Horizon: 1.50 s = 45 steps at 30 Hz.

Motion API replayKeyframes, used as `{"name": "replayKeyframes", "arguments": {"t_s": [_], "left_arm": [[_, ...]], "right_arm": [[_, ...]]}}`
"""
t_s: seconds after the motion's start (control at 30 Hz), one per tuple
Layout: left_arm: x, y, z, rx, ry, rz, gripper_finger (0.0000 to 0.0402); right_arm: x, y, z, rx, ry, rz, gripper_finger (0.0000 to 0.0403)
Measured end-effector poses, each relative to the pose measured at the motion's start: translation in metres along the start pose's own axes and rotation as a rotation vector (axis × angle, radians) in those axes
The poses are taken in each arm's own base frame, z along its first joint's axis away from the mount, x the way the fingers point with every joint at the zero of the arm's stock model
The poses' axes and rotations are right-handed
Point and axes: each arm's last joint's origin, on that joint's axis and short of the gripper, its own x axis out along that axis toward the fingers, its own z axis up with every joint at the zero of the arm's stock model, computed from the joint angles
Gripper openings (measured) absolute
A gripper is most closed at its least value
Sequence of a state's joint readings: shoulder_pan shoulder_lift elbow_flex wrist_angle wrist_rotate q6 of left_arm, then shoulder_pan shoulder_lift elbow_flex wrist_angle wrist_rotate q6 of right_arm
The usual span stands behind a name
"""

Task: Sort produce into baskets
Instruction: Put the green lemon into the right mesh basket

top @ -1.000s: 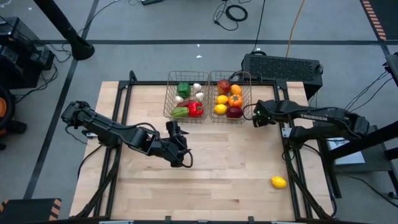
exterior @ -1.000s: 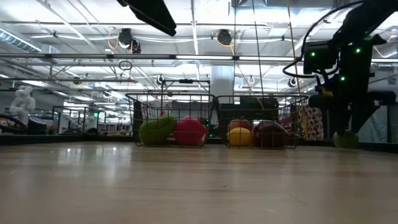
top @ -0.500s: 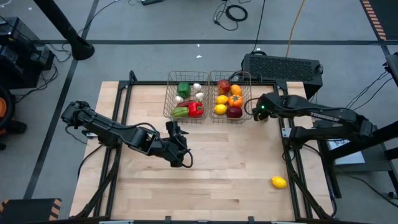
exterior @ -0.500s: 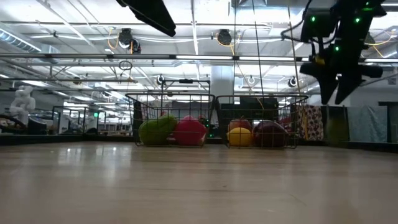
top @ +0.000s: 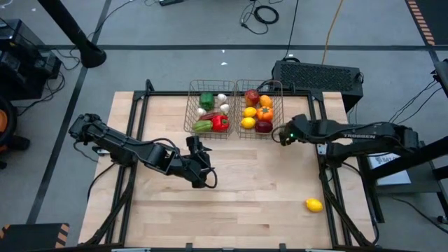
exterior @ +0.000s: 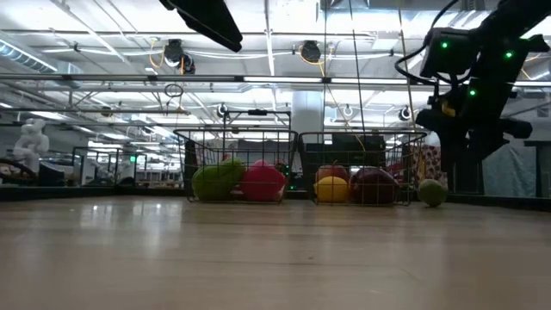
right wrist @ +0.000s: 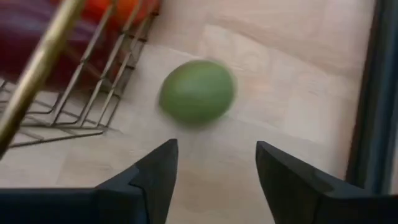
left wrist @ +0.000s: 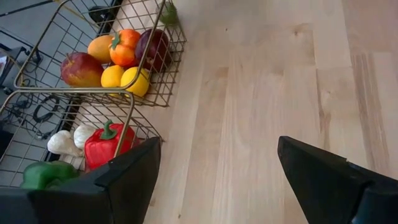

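Observation:
Two wire baskets stand side by side at the table's far middle. The left basket (top: 190,105) holds green and red peppers and white garlic. The right basket (top: 281,105) holds lemons, an orange, apples and an orange pepper. A round green fruit (right wrist: 197,91) lies on the table just outside the right basket's corner (exterior: 432,192). My right gripper (right wrist: 214,146) hovers open just short of it, with nothing between its fingers. A lemon (top: 313,205) lies alone near the table's near right corner. My left gripper (left wrist: 217,146) waits open above the table's middle (top: 205,178).
A black box (top: 318,73) stands behind the table at the far right. Bare wooden table (top: 266,189) spreads between the baskets and the near edge. A dark metal frame (top: 325,175) runs along the table's right side.
My right gripper rose and swung toward the far edge, then came back down and toward the table's left. The green fruit, earlier under that gripper, has moved along the table toward the right basket and now lies beside its corner.

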<state>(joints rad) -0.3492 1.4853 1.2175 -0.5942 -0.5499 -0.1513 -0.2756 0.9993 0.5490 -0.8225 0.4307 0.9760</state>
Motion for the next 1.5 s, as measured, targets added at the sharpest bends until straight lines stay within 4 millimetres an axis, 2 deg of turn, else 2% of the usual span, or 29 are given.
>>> {"name": "replayKeyframes", "arguments": {"t_s": [0.13,0.27,0.37,0.53,0.8,0.97,1.13,1.27,1.5], "left_arm": [[0.000,0.000,0.000,0.000,0.001,0.000,0.0331],[0.000,0.000,0.000,0.001,0.000,0.000,0.0331],[0.000,0.000,0.000,0.001,0.000,0.000,0.0331],[0.000,0.000,0.001,0.012,-0.006,0.002,0.0331],[0.006,0.012,0.013,0.030,-0.096,0.034,0.0331],[0.014,0.029,0.024,0.033,-0.169,0.076,0.0331],[0.026,0.057,0.028,0.033,-0.174,0.150,0.0331],[0.043,0.083,0.023,-0.006,-0.116,0.206,0.0331],[0.089,0.112,0.012,-0.037,-0.057,0.109,0.0331]], "right_arm": [[-0.002,0.002,-0.005,-0.040,-0.069,-0.023,0.0246],[-0.004,0.004,-0.006,0.004,-0.142,-0.049,0.0276],[0.003,0.004,-0.011,0.000,-0.152,-0.043,0.0289],[0.018,0.004,-0.019,0.018,-0.171,0.000,0.0297],[0.018,0.009,-0.013,0.036,-0.291,0.018,0.0297],[0.020,0.005,-0.007,0.045,-0.331,-0.030,0.0297],[0.023,0.012,0.006,0.060,-0.376,0.036,0.0297],[0.027,0.014,0.010,0.039,-0.362,0.043,0.0297],[0.035,0.014,0.015,0.003,-0.343,0.023,0.0297]]}}
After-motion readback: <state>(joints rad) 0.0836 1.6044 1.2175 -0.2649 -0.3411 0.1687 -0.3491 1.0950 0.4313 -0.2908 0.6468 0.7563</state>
